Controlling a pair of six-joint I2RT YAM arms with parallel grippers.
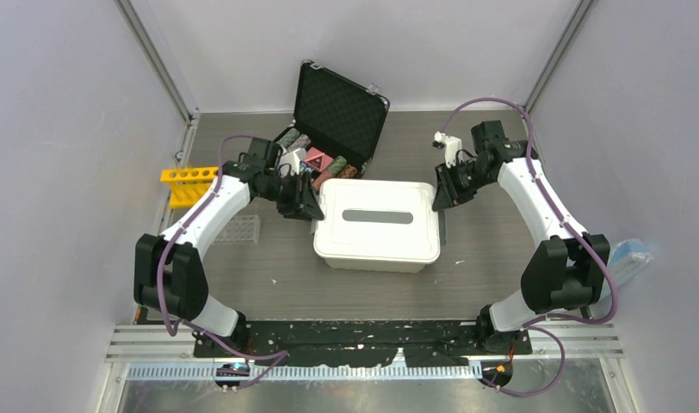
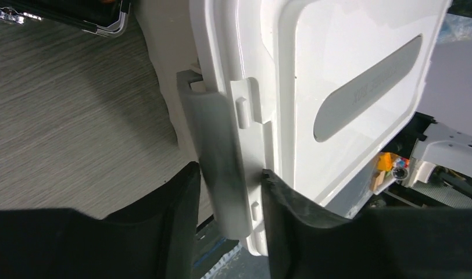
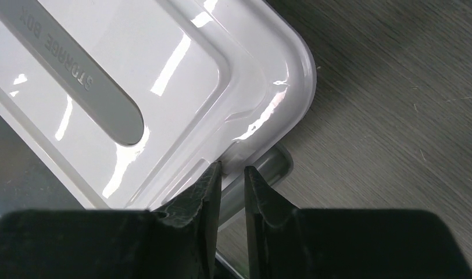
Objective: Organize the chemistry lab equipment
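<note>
Currently, I list: yellow tube rack [image 1: 189, 185] at the desk's [image 1: 484, 172] left edge, clear tube rack [image 1: 237, 230] near it; left tool [image 2: 228, 174] open around the white box's [image 1: 376, 245] left latch [image 2: 216, 145]; right tool [image 3: 231, 170], narrow, pinching the right latch [image 3: 275, 163].

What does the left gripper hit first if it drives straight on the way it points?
The grey latch on the end of the white storage box; the left gripper has its fingers either side of it. Past that, probably the box wall, though depth is unclear.

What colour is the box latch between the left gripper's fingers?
Grey; the latch shows best in the left wrist view.
</note>
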